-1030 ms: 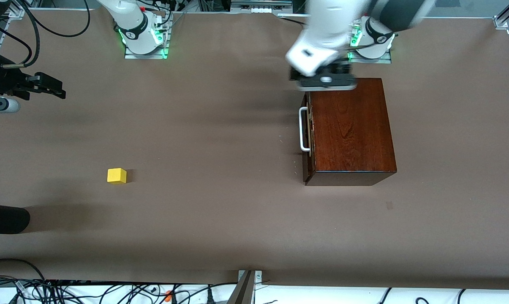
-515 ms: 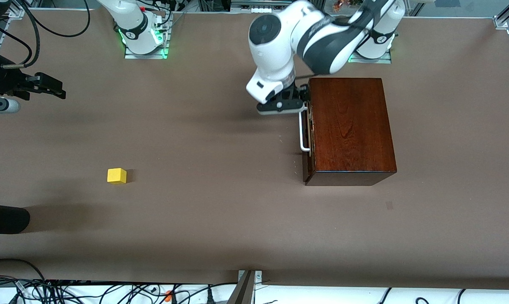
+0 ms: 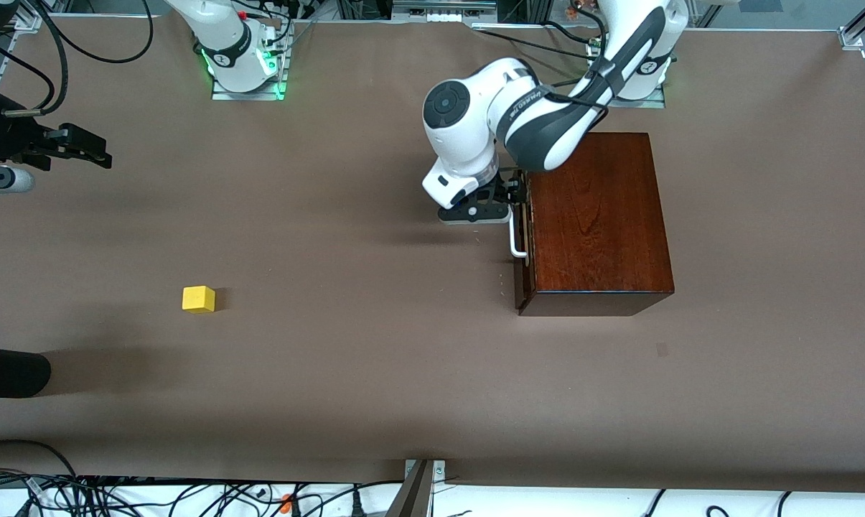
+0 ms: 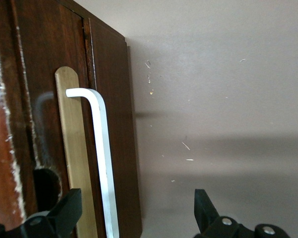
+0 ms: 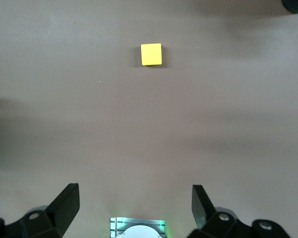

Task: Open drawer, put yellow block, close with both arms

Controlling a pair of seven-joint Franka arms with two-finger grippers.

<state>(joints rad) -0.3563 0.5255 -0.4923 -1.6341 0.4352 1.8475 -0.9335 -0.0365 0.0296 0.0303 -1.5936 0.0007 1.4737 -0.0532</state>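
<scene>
Left wrist view: open left gripper (image 4: 134,218) astride handle (image 4: 103,163).

Right wrist view: right pincer (image 5: 134,210) up in the air, fingers wide apart, nothing btwn them. One black fingertip (image 5: 67,201) and its twin frame a stretch of bare brown worktop (image 5: 228,114). Yellow block (image 5: 151,54) sits flat on the worktop, square top face toward the cam, well apart from both fingers and not touching anything; thin shadow along one side of it. Btwn the fingers, low in the pic, a metal base plate w/ green light (image 5: 137,225) and a white rounded arm part on it. Dark rounded object (image 5: 295,5) just at one corner of the pic, can't tell what it is. Soft shadow bands cross the worktop.
</scene>
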